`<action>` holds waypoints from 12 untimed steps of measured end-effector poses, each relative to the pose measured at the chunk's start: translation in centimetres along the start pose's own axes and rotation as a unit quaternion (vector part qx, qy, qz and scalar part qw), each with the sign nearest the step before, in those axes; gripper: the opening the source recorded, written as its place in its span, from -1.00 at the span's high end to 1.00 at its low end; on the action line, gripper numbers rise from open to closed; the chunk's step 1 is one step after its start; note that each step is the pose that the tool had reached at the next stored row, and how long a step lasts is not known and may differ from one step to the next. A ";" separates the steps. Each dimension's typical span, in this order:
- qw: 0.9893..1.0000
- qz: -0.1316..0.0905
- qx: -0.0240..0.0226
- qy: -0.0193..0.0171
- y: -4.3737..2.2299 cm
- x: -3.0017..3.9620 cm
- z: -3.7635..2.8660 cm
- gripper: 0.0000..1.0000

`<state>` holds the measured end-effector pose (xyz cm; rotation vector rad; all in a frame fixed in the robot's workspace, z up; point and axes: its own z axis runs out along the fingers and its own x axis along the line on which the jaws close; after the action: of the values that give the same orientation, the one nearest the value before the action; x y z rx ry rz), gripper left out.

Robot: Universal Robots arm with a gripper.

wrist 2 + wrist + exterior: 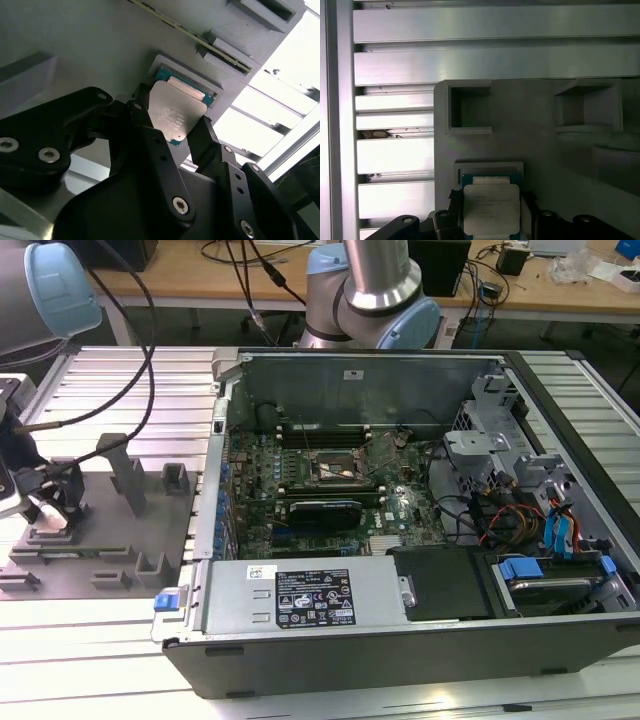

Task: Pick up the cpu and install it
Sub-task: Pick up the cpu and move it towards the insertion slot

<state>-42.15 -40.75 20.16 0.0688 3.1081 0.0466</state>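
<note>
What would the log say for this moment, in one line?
stage: pick | gripper: at fixture, exterior view's left | jaws: shut on cpu | cpu: at fixture, lifted or not unclear

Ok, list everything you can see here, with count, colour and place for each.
Grey plastic fixture block: one, grey, on the table, exterior view's left.
Silver-topped square cpu chip: one, silver on green, at a recess in the fixture.
Open metal computer case: one, dark grey, beside the fixture.
Green motherboard: one, green, inside the case.
Square black socket frame: one, black, on the motherboard.
Silver power supply box: one, silver, inside the case, beside the motherboard.
Slatted aluminium table: one, silver, underneath.
Robot arm: one, silver and pale blue, beyond the case.
Black tool: one, black, shut on the cpu chip.
</note>
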 end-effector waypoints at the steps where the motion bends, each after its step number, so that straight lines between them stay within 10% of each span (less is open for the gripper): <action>1: 1.000 0.000 0.000 0.000 0.01 -0.01 -0.19 -0.09; 12: 1.000 0.000 0.002 0.000 0.15 -0.08 -2.56 -0.09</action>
<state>-42.15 -40.68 22.73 0.0688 3.1080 0.0408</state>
